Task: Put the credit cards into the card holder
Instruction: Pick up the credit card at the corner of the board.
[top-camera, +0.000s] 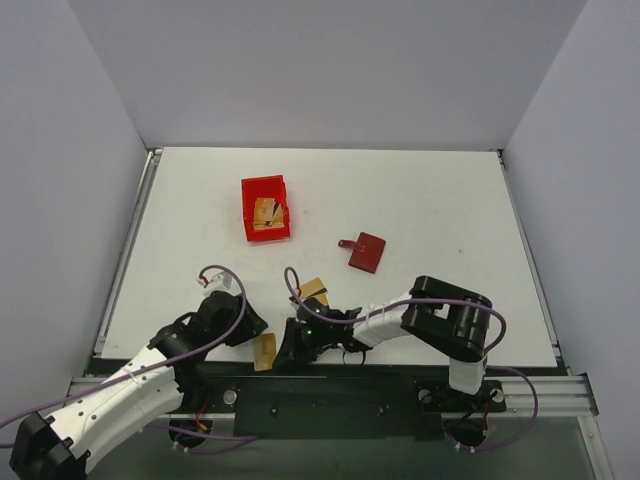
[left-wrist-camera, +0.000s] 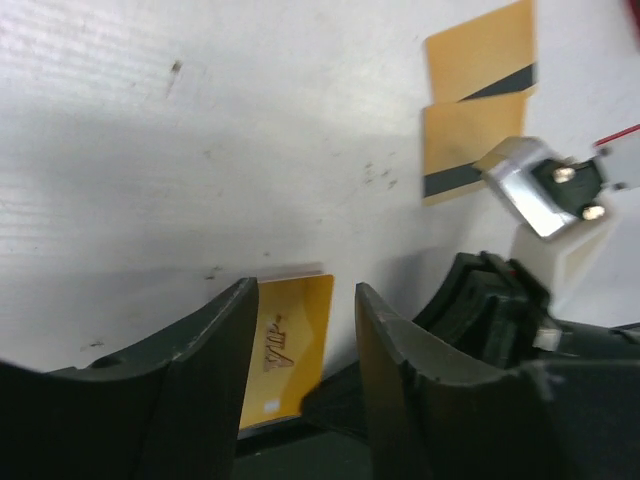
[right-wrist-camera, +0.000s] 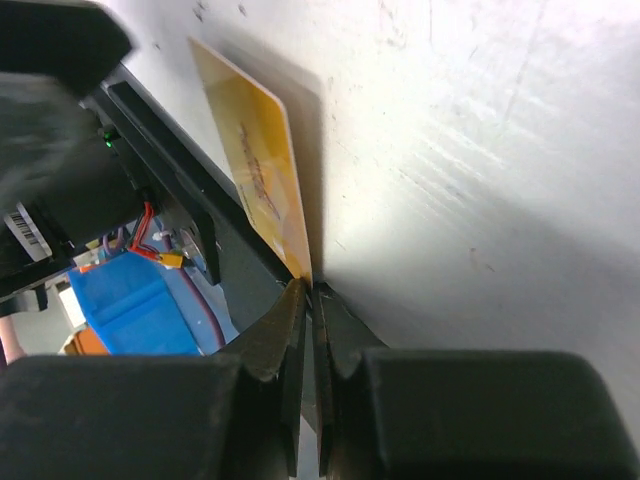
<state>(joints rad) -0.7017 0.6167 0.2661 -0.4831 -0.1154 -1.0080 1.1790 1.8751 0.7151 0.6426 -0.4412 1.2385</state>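
Your right tool (right-wrist-camera: 308, 292) is clenched on a corner of a gold card (right-wrist-camera: 262, 170) at the near edge of the tabletop (top-camera: 430, 200). Your left tool (left-wrist-camera: 305, 300) stands released just beside that card. The wallet (top-camera: 366, 252) lies closed, well apart from it, with two more cards (left-wrist-camera: 478, 60) nearer.

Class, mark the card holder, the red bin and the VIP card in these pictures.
card holder (top-camera: 366, 252), top view, middle of its cover.
red bin (top-camera: 264, 186), top view, its far wall.
VIP card (left-wrist-camera: 290, 340), left wrist view, its printed face.
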